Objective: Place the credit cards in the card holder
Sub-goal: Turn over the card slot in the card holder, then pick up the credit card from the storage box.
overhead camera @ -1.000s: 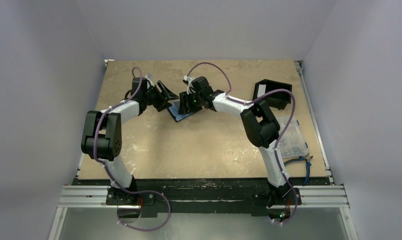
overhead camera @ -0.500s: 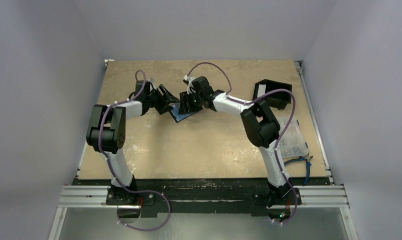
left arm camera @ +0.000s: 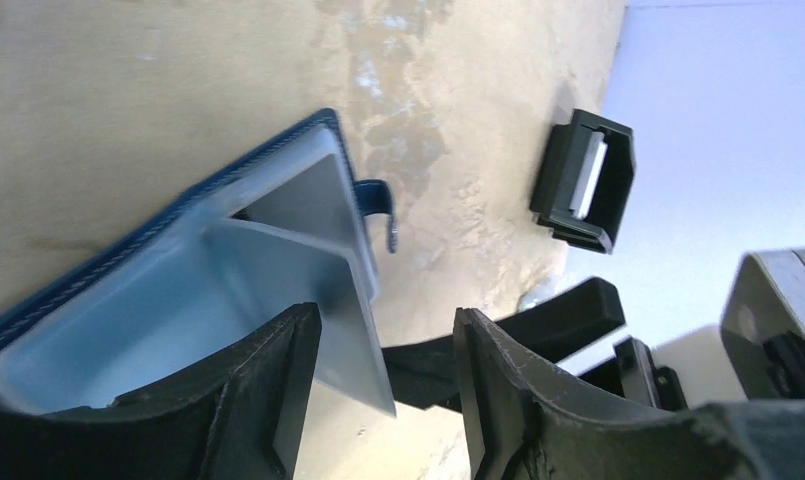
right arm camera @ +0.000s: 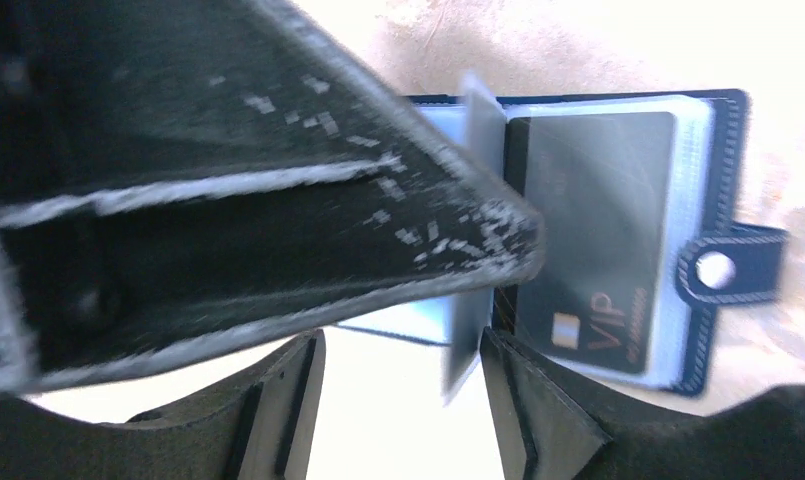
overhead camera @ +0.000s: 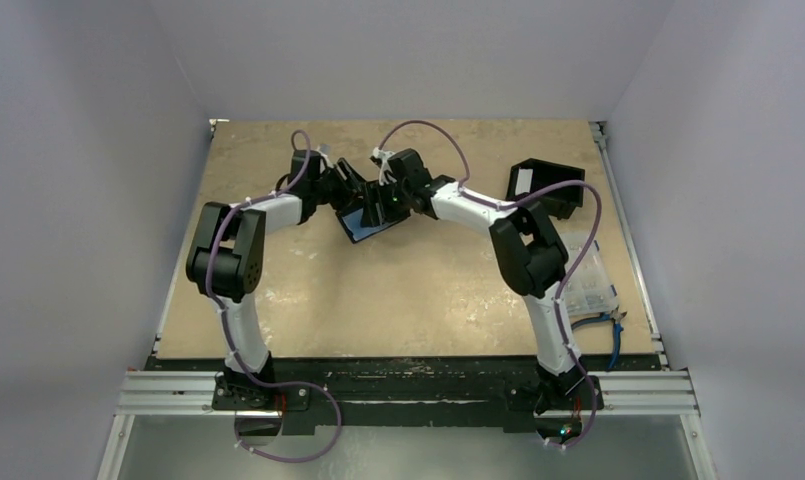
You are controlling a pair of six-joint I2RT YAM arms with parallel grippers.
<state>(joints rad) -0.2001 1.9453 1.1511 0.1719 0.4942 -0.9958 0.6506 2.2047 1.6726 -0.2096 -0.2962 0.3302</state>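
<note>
This looks like a robotics lab: a bare wooden tabletop (overhead camera: 398,290) boxed in by plain white panels (overhead camera: 78,200), a left arm (overhead camera: 236,325) and right arm (overhead camera: 546,330) bolted to an aluminium rail (overhead camera: 408,392).

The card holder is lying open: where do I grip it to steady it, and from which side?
Best bet: grip the card holder by its stitched navy rim beside the snap strap, coming low from the strap side. It lies open and flat; that rim is bare, while the middle sleeves stand loose.
</note>
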